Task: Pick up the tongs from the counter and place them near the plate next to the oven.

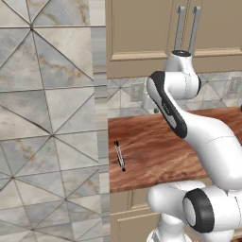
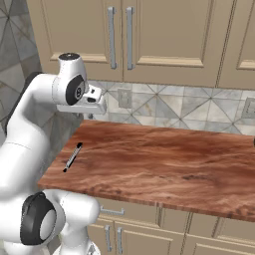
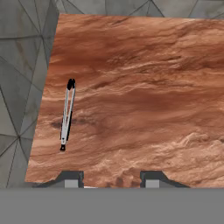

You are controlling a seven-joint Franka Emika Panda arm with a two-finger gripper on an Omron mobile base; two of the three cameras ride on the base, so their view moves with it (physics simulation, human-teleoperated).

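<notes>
In the left base view no writing or label could be read; the reddish-brown wood-grain counter (image 1: 160,151) ran across the middle right of the frame, ending at a wall of grey marbled triangular tiles (image 1: 47,118) that took up the left half. The slim silver-grey tongs with black tips (image 1: 119,155) lay flat near the counter's left end, close to its front edge. Beige upper cabinet doors with long silver handles (image 1: 186,28) hung at the upper right, and the white arm with dark joints (image 1: 198,137) crossed the right side, covering part of the counter. In the right base view the counter (image 2: 164,164) stretched across the middle, the tongs (image 2: 72,157) lay at its left end, and the gripper (image 2: 92,115) hung at the upper left above the counter's back corner, apart from the tongs; whether its jaws stood apart could not be told there. Beige lower cabinet fronts (image 2: 149,234) showed below. In the hand view the tongs (image 3: 67,114) lay at centre left, black tips toward the top, and the gripper (image 3: 112,179) at the bottom edge had its two dark fingertips (image 3: 71,178) standing apart with nothing between them.
</notes>
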